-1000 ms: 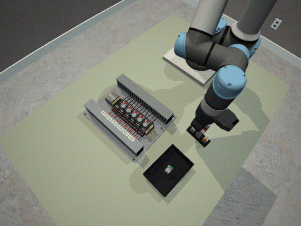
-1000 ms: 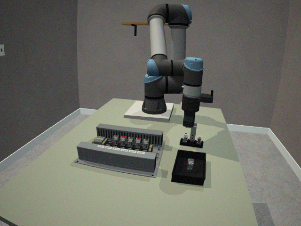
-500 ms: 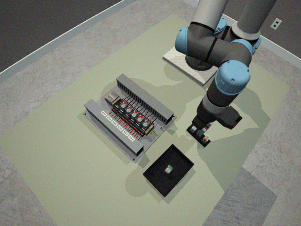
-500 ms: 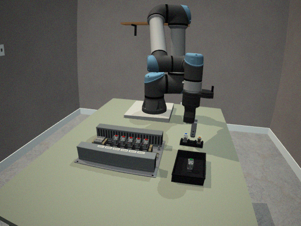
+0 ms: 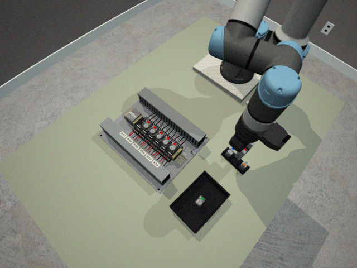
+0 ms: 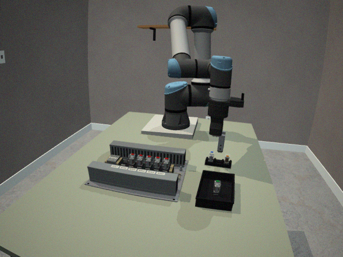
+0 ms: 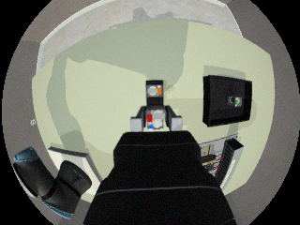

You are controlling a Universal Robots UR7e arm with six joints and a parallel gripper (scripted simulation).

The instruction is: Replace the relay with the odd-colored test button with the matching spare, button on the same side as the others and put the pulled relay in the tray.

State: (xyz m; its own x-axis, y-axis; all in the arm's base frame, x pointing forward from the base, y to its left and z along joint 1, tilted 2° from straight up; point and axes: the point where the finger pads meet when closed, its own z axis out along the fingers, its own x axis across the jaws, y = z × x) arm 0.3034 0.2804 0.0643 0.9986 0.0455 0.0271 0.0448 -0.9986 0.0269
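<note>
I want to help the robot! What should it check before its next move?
1. Green-button relay lying in the tray: ok.
2. Fingers shut on the red-button spare: ok.
3. Spare up out of its holder: ok.
4. Spare's button matches the red buttons in the row: ok.
5. Spare's button turned to the same side as the row's: cannot tell.

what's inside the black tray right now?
One relay with a green test button lies near the middle of the black tray, clear of its walls. Nothing else shows in it. The relay's underside and blades cannot be seen.
</note>
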